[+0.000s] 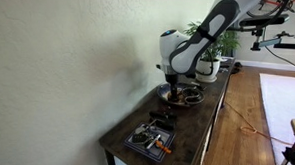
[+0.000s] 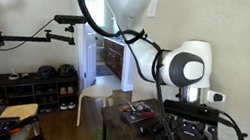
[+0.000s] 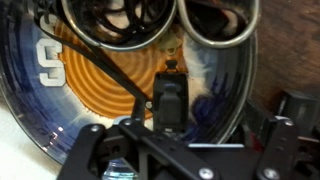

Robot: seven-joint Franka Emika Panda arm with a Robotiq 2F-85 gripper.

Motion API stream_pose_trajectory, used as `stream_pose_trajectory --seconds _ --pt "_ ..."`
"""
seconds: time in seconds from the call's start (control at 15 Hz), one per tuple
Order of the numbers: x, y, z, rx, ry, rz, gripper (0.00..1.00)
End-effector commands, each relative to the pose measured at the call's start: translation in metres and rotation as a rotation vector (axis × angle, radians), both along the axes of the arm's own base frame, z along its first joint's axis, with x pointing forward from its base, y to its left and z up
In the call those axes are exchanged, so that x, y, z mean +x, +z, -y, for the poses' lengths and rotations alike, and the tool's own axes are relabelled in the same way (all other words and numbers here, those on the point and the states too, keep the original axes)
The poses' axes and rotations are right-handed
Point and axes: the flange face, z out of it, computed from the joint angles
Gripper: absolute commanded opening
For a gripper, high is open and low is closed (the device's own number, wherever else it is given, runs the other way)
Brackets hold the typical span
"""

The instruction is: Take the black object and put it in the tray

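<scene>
The black object (image 3: 168, 100) is a small upright black block. In the wrist view it sits in the middle, over a round blue and orange plate (image 3: 90, 85). My gripper (image 3: 168, 118) is open over it, its fingers apart. In an exterior view the gripper (image 1: 176, 86) hangs low over the plate (image 1: 187, 95) at the middle of the dark table. The tray (image 1: 150, 141) is a black rectangular one holding orange and dark items near the table's front end. It also shows in an exterior view (image 2: 140, 112).
Dark round glasses-like frames (image 3: 150, 18) lie at the plate's far edge. A dark item (image 3: 290, 105) sits on the table beside the plate. Potted plants (image 1: 217, 54) stand at the table's far end. A wall runs along one side of the table.
</scene>
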Motion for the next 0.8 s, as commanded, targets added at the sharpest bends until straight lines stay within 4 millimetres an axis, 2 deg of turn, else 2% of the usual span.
stream_pose_trajectory --seconds 0.0,0.33,0.53,0.6,0.73 --pt "-0.026 0.027 -0.028 0.032 -0.009 -0.057 1.00" --pt "-0.041 0.046 -0.058 0.049 0.012 -0.071 1.00" --pt "-0.050 0.046 -0.071 0.055 0.023 -0.077 1.00" --pt "-0.031 0.037 -0.062 0.048 0.042 -0.063 1.00" --pt "-0.036 0.036 -0.068 0.050 0.047 -0.071 1.00"
